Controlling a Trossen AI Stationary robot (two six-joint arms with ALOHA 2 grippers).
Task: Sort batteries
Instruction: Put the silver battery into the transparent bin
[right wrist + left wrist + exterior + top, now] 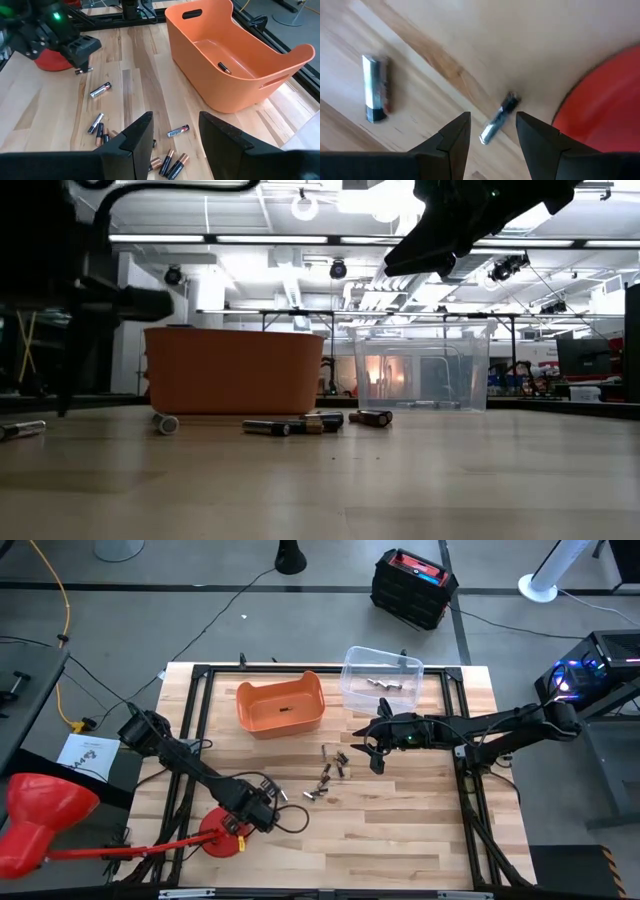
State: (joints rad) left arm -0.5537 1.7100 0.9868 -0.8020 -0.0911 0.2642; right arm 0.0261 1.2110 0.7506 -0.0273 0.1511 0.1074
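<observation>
We see loose batteries scattered mid-table on the wooden table, between the orange bin and the front edge. Most lie flat, long axes running roughly front-to-back or slightly diagonal. One battery sits apart by the red disc, lying diagonally between the left gripper's fingers, jaws released and empty, just above it. Another cell lies nearby, long axis roughly parallel to the fingers. One dark battery lies flat inside the orange bin, angled across its floor. Several cells rest in the clear bin. Right gripper hangs above the cluster, jaws apart, holding nothing.
</observation>
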